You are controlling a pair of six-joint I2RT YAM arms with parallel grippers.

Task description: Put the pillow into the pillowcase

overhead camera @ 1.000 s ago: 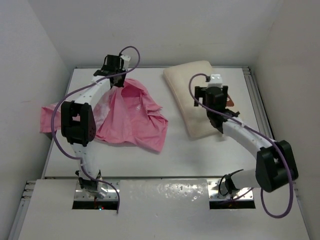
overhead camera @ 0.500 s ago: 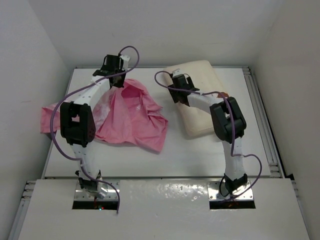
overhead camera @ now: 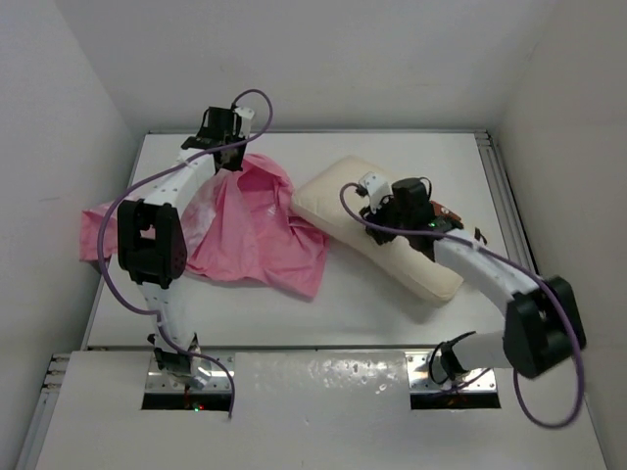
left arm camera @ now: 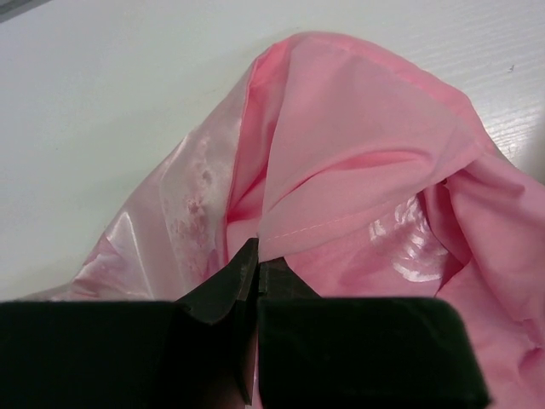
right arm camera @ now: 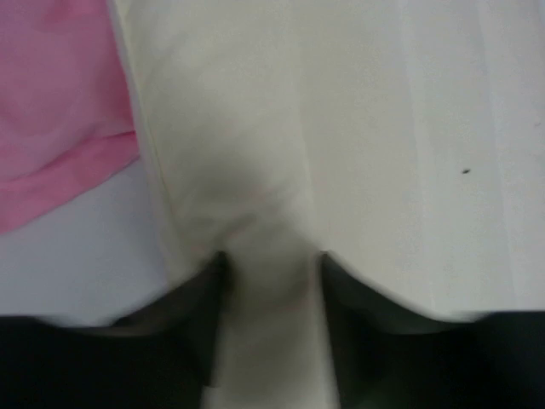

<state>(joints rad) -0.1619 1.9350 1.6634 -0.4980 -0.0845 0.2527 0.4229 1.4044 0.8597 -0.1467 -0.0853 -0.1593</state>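
The pink satin pillowcase (overhead camera: 250,225) lies crumpled on the left half of the table. My left gripper (overhead camera: 230,157) is shut on its far hem and holds that edge raised; the pinched fold shows in the left wrist view (left arm camera: 281,234) at my left gripper (left arm camera: 257,260). The cream pillow (overhead camera: 343,191) lies diagonally at centre-right, its left corner touching the pillowcase's right edge. My right gripper (overhead camera: 392,211) is partly open around the pillow; in the right wrist view the pillow (right arm camera: 255,128) bulges between the fingers of my right gripper (right arm camera: 271,260).
White walls enclose the table (overhead camera: 392,313) on the left, back and right. A metal rail (overhead camera: 509,215) runs along the right edge. A corner of the pillowcase hangs over the table's left edge (overhead camera: 93,230). Pink fabric shows in the right wrist view (right arm camera: 60,111).
My right arm swung across the pillow and back. The pillow has shifted from the far right toward the centre and turned, its corner now against the pillowcase. My left gripper has held still.
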